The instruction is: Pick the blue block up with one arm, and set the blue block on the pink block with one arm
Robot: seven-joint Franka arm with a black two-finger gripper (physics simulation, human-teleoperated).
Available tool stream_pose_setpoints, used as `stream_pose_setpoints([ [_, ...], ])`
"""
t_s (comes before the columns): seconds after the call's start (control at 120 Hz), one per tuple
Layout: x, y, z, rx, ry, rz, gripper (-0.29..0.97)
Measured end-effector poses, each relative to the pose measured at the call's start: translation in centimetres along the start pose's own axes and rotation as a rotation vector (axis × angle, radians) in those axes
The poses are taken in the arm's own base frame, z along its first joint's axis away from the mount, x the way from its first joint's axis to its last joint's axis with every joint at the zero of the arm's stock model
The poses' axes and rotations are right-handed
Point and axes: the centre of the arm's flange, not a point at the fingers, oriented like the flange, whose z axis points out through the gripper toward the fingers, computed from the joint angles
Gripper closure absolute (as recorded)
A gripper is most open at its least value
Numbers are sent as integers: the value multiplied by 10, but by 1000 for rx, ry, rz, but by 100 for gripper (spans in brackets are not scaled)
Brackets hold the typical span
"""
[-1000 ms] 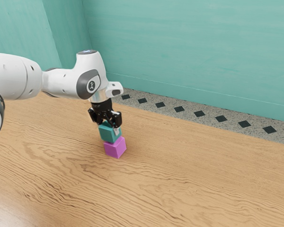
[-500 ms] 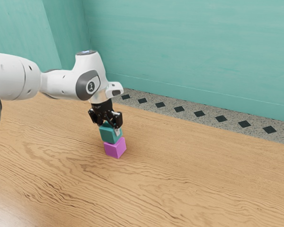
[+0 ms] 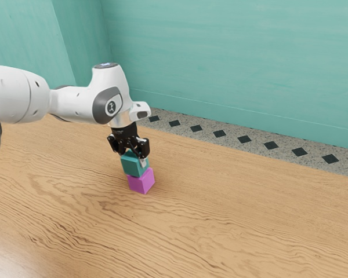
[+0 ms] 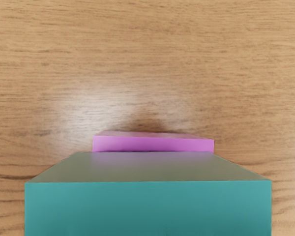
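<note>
Gripper (image 3: pixel 129 152), left of frame centre, was clamped on the upper sides of the smooth, teal-toned blue block (image 3: pixel 134 165), a cube seated atop the pink block (image 3: pixel 141 181) on the wood-grain table (image 3: pixel 232 202).

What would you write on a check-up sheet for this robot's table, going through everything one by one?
Surface: wood-grain table.
Job's things: blue block sits on top of the pink block, touching it as far as I can tell.
Clutter: nothing seen.
Grippers: fingers shut on the blue block's upper part, from two sides.
Cables: nothing seen.
Surroundings: teal wall; speckled floor with black diamonds behind the table.
</note>
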Motion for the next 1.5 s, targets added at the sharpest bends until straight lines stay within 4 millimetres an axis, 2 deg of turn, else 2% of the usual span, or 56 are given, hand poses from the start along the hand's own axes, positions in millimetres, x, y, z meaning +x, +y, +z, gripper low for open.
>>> stream_pose_setpoints([
  [1.408, 3, 2, 1, 1, -8, 19, 29],
  [1.5, 3, 3, 2, -5, -7, 18, 23],
])
